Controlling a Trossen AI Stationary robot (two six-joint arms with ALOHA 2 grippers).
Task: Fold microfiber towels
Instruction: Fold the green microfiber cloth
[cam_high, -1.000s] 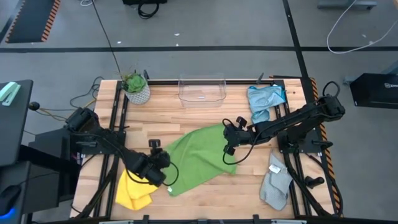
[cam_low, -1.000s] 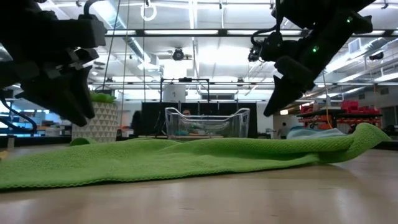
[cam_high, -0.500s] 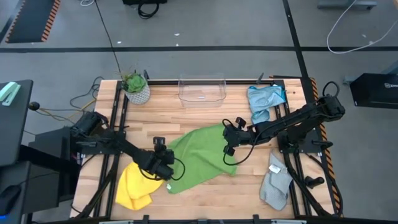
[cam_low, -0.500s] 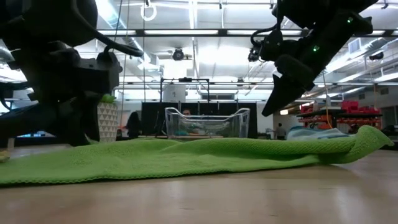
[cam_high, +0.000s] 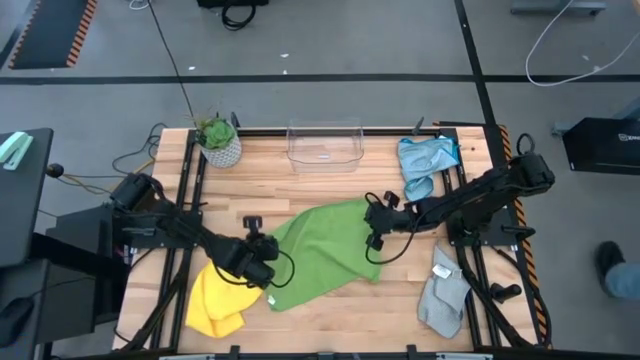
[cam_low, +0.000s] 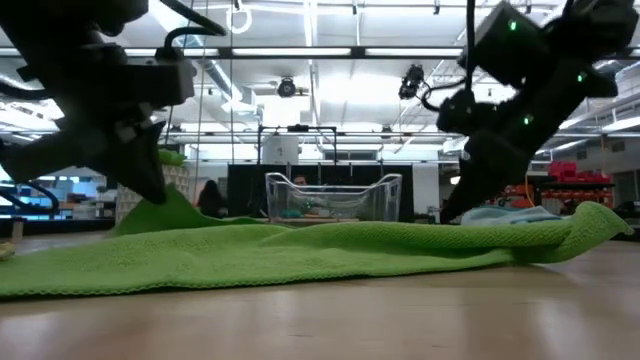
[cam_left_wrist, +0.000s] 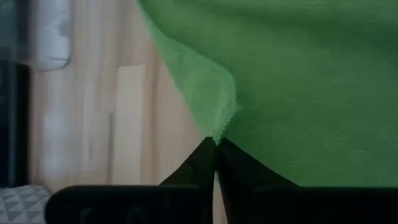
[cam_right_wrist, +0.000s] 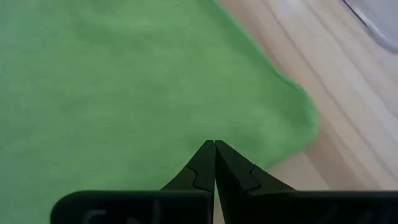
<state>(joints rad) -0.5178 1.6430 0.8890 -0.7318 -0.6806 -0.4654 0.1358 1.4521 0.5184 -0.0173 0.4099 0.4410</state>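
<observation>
We see the left arm reaching from the left edge of the frame toward the lower centre in the high view, its left gripper (cam_high: 268, 262) low, jaws pinched together on a raised fold of the green towel (cam_left_wrist: 298, 87). The right arm stretches in from the right edge toward the centre, wrist tilted down. Its right gripper (cam_high: 372, 240) has its jaws closed tip to tip, just above the same towel's right side.

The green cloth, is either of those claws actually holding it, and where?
Yes. The left gripper is shut on the green towel at its left edge. The right gripper is shut but empty, just above its right side.
</observation>
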